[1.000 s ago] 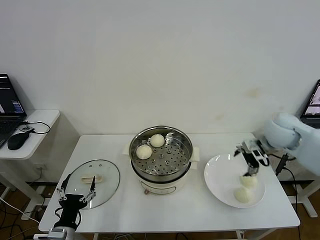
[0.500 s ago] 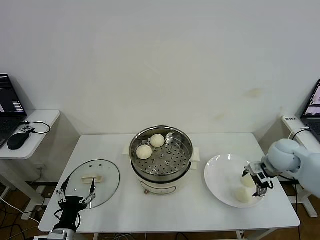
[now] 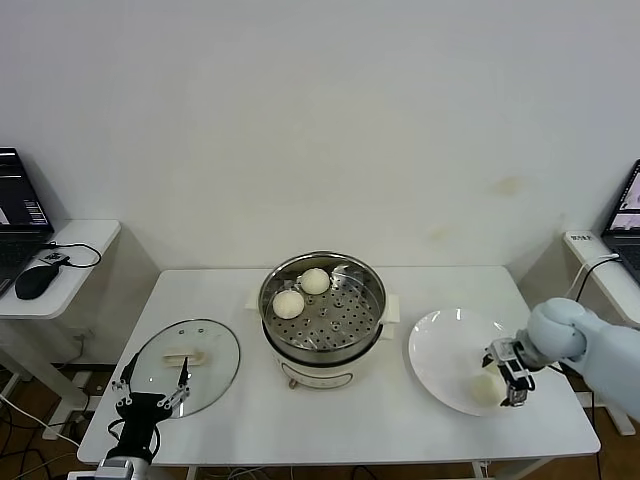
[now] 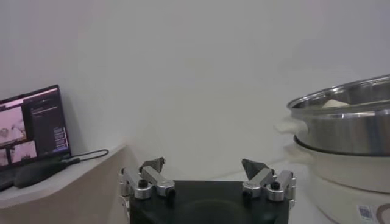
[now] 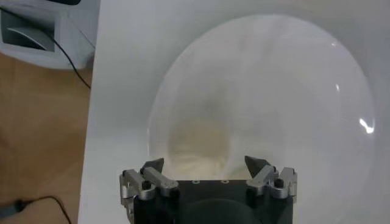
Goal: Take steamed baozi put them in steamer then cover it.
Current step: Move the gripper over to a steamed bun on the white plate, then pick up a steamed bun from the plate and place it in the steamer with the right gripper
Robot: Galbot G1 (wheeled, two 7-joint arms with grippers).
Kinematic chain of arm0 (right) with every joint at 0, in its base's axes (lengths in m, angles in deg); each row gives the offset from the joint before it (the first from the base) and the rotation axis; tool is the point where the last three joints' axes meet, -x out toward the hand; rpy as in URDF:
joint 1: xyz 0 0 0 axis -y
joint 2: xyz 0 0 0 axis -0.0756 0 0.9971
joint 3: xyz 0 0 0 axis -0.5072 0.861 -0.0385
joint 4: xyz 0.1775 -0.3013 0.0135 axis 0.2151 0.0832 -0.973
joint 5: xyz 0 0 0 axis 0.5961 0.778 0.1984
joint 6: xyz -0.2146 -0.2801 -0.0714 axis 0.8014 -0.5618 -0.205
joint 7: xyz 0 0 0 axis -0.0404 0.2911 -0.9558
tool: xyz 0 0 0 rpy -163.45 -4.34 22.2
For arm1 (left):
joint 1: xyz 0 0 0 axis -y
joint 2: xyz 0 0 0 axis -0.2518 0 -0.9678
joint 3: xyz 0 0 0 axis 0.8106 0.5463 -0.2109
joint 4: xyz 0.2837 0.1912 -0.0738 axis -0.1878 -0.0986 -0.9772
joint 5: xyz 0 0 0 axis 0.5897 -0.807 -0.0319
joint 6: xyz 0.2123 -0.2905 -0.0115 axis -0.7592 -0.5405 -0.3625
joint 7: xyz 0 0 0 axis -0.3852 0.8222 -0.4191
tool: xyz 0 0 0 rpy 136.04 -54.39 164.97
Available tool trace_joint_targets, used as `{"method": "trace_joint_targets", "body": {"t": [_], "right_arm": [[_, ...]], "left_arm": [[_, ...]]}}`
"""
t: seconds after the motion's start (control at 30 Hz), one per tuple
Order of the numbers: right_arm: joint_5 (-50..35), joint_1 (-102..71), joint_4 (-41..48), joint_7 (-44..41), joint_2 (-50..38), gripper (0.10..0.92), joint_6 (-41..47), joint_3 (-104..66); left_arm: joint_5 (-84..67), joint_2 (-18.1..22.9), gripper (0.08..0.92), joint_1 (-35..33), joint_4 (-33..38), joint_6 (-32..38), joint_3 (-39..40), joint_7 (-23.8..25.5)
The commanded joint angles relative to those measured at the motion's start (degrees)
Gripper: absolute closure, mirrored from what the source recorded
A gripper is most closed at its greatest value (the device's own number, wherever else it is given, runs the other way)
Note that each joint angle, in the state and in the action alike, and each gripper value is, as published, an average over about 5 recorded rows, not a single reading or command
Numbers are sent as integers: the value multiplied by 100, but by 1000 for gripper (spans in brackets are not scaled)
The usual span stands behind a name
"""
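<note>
The steamer [image 3: 322, 312] stands mid-table with two baozi [image 3: 288, 303] [image 3: 315, 281] on its perforated tray. Two more baozi [image 3: 487, 388] lie on the white plate [image 3: 432, 345] at the right. My right gripper [image 3: 508, 370] is low over the plate's near right part. In the right wrist view it [image 5: 204, 162] is open, a baozi [image 5: 201, 143] sitting between its spread fingers without touching them. The glass lid [image 3: 185, 365] lies flat at the front left. My left gripper [image 3: 152, 395] waits open at the lid's near edge. The left wrist view shows the left gripper [image 4: 204, 165] empty, the steamer [image 4: 341, 122] beyond it.
A side table [image 3: 60, 270] with a laptop and mouse stands off the table's left end. Another laptop [image 3: 625, 210] sits at the far right. The right arm's white body reaches in over the table's right edge.
My right gripper has come down and toward the plate's near right side, from above the buns to around one. The left arm has not moved.
</note>
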Motion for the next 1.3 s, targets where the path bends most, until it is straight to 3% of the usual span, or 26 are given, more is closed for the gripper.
{"method": "trace_joint_targets", "body": {"t": [0.03, 0.4, 0.9, 1.3], "right_arm": [[31, -234, 135, 22, 108, 251, 42, -161], [-142, 5, 120, -6, 105, 411, 105, -89], [-1507, 3101, -38, -241, 9, 421, 245, 1051], [-2430, 5324, 157, 146, 1703, 414, 399, 2707]], "left_arm": [[-3, -1, 177, 4, -4, -4, 2, 0], [0, 14, 177, 18, -1, -5, 23, -2], [-10, -25, 177, 117, 3, -22, 118, 6], [-39, -85, 177, 123, 60, -16, 114, 11]]}}
